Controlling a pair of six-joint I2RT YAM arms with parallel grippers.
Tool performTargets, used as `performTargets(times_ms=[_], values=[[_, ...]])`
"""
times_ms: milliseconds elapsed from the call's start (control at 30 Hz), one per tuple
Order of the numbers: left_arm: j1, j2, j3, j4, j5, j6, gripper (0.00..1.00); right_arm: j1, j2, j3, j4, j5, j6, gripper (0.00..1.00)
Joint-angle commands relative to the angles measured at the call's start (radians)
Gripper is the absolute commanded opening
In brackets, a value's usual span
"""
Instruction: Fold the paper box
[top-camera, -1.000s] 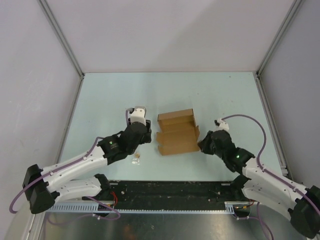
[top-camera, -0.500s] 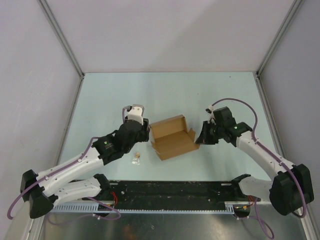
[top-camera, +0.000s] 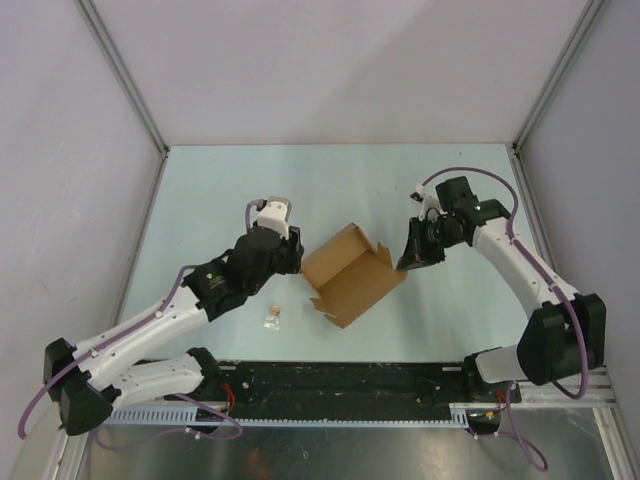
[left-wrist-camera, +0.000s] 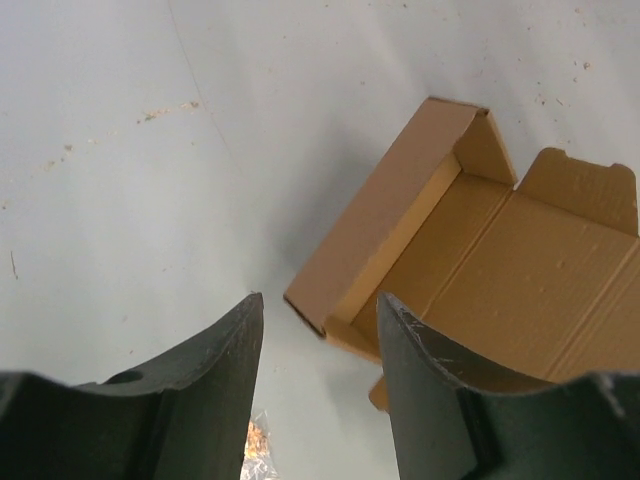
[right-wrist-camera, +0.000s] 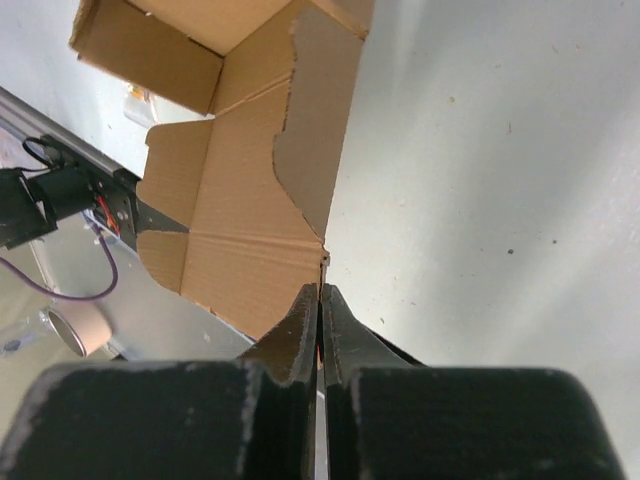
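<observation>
Looking at the paper box (top-camera: 350, 275) held up open and skewed off the desk (top-camera: 220, 190), between the two hands. Counting as done: one long wall raised, its end tab turned in. Counting as left: raising the other walls, tucking the spread flaps, closing the lid; judging it under halfway. Pinching a flap corner at the tips of the right hand (top-camera: 408, 262), fingers pressed together, seemingly on the cardboard edge. Holding the left hand (top-camera: 292, 262) with fingers apart, gripping nothing, a box corner just ahead.
</observation>
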Motion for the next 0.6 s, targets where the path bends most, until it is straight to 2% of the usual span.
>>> performTargets(times_ms=[0,567], values=[[0.015,0.013,0.052,0.009,0.054,0.030,0.54,0.021,0.071,0.092,-0.147,-0.023,-0.071,0.00],[0.063,0.073,0.058,0.016,0.137,0.047,0.53,0.064,0.016,0.249,-0.417,0.084,-0.033,0.02]])
